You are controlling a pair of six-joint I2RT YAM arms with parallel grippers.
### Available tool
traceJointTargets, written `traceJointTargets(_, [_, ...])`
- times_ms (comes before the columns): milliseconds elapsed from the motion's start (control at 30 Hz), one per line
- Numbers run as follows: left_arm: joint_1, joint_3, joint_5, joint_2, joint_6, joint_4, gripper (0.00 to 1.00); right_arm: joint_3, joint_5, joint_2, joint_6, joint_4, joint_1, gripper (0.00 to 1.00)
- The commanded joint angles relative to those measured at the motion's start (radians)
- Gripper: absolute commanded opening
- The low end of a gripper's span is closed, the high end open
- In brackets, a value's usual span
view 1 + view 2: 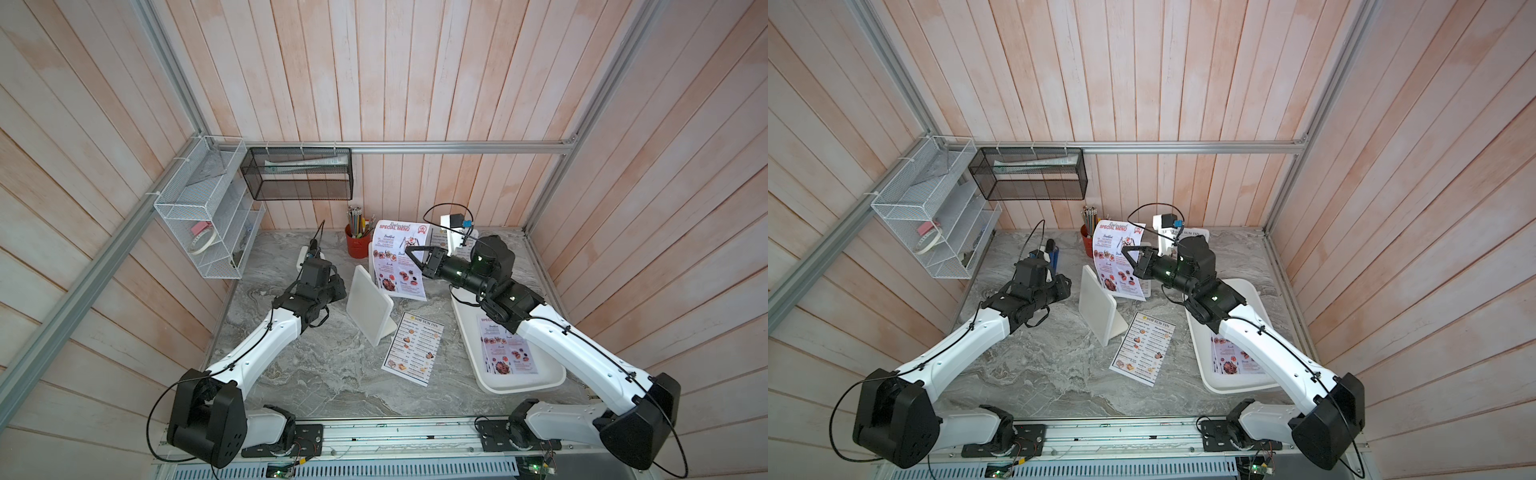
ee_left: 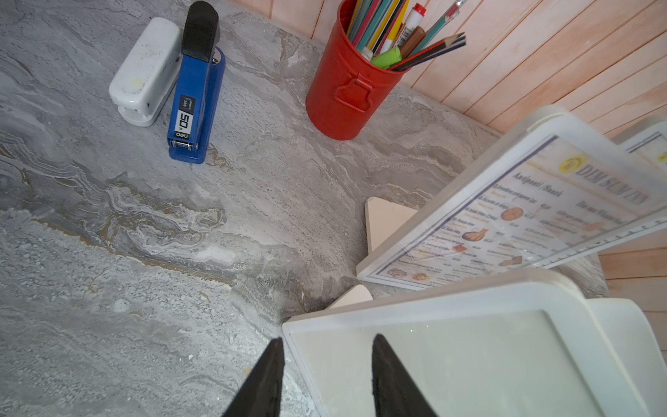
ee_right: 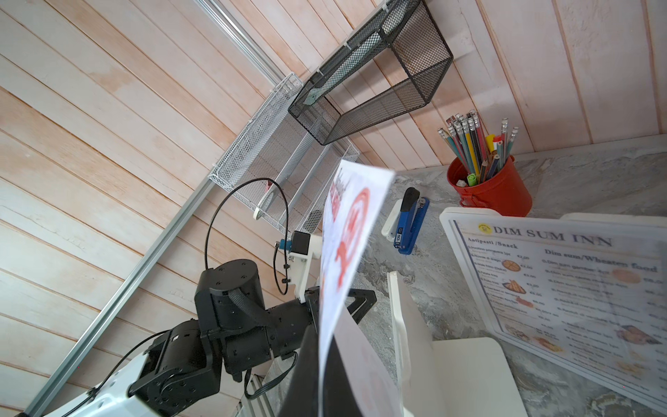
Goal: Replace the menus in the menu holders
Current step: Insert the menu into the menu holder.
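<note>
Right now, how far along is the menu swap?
Done: one white plastic frame holder stands empty, a white DIM SUM INN sheet flat on the marble table beside it. In hand: right gripper shut on a lilac SPECIAL MENU sheet, not yet inserted; left gripper open at the empty holder's edge. To do: second holder and third holder show DIM SUM INN; spare lilac sheets lie in the shallow white tray.

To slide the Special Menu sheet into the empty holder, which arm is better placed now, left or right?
Right. The right pincer is shut on the Special Menu sheet, held upright next to the empty holder. The left pincer is open at that holder's edge, so it can probably steady it.
</note>
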Motion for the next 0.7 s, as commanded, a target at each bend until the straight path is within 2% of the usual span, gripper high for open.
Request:
traceJointTargets(0, [0.001,-0.002,0.003,-0.014,0.011,-0.003,0.42,0.001,-0.022,-0.005,0.008,0.055,-0.004,0.00])
traceJointTargets(667, [0.001,0.005,0.001,-0.015,0.011,-0.008,0.42,-0.013,-0.019,0.000,0.005,0.041,-0.011,0.00])
